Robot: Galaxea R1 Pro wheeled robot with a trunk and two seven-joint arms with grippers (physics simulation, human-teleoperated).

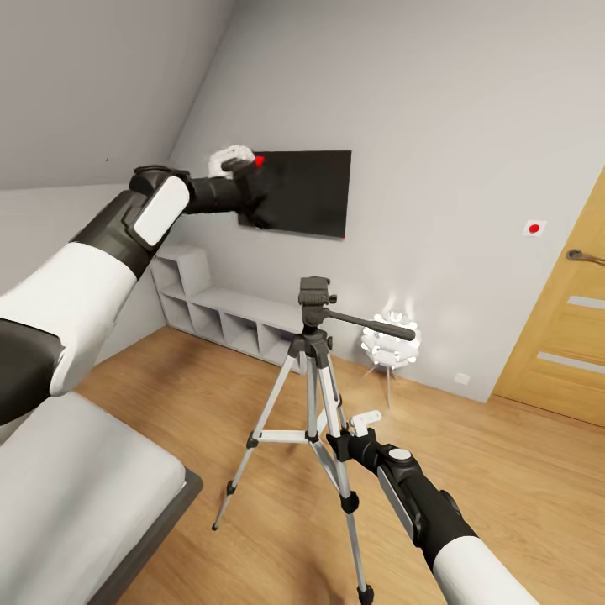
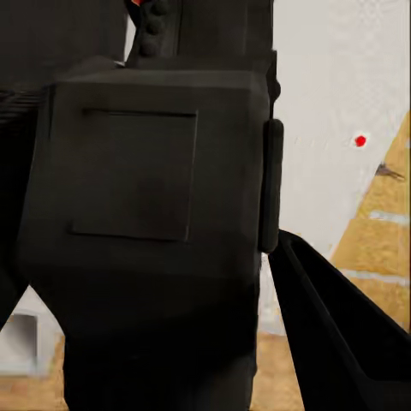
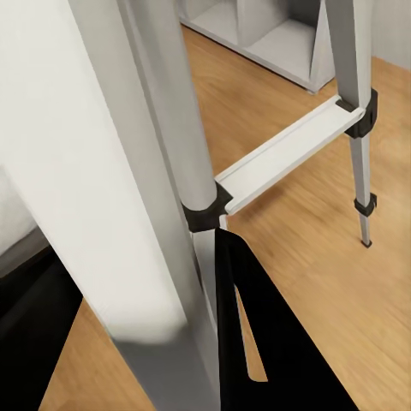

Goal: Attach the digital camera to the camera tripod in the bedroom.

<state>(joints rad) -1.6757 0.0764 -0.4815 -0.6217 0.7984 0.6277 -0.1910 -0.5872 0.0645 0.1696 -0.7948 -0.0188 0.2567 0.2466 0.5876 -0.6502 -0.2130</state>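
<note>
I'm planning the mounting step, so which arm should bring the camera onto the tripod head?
Left. The left gripper holds the digital camera raised in front of the wall TV, above the camera tripod head. The right gripper is down at a tripod leg, seemingly steadying it.

Left arm raised high, elbow bent, forearm reaching forward and across toward centre; left gripper up at about head-camera height, clamped on the digital camera, whose black body sits between the fingers in the left wrist view. Right arm low, stretched forward from bottom right, wrist straight. Right gripper closed around a leg of the camera tripod, one dark finger against the silver tube.
</note>
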